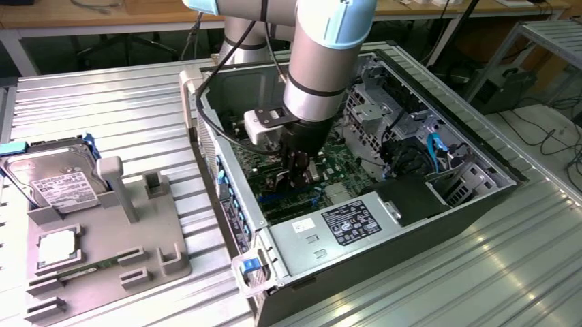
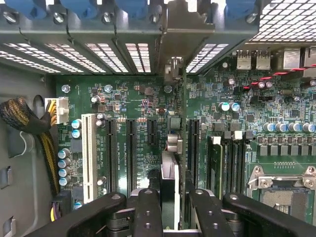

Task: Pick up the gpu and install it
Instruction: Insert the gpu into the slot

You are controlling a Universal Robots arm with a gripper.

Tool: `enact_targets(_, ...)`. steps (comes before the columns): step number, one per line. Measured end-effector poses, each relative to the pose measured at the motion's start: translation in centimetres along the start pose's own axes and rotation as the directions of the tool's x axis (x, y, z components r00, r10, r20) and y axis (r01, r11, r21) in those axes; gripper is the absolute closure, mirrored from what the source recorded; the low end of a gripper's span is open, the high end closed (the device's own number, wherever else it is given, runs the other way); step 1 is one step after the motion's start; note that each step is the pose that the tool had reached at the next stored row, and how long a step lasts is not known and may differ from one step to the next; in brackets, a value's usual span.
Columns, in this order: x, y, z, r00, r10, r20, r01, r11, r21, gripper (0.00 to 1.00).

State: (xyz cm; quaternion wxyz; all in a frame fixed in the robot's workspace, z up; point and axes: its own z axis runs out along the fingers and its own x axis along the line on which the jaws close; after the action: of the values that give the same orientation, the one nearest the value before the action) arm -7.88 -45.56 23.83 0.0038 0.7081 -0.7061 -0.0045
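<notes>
Gripper (image 2: 170, 207) clamped on gpu (image 2: 169, 173), card edge-on, upright inside case (image 1: 473, 146), over mobo (image 2: 133, 98) slot, bracket toward rear grille. Judgement: card light, stiff, fragile. You grip board edge, avoid chips, no side load.

Gpu (image 2: 178, 148) in gripper (image 1: 300, 178) inside computer case (image 1: 473, 204), over motherboard (image 2: 138, 108).

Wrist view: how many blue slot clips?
4, in one row beside the vented slot covers: three clips adjacent, the fourth past the gpu bracket. Another may hide behind it.
</notes>
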Motion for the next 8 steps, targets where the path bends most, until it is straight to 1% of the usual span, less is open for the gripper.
enact_targets(3,0.00,0.02,0.08,1.0000,0.000,0.0003,0.000,1.0000,0.0002,0.73)
enact_targets(5,0.01,0.17,0.42,1.0000,0.000,-0.0005,0.000,1.0000,-0.0002,0.73)
enact_targets(6,0.00,0.18,0.67,1.0000,0.000,0.0002,0.000,1.0000,0.0000,0.73)
enact_targets(8,0.00,0.19,0.80,1.0000,0.000,0.0001,0.000,1.0000,0.0001,0.73)
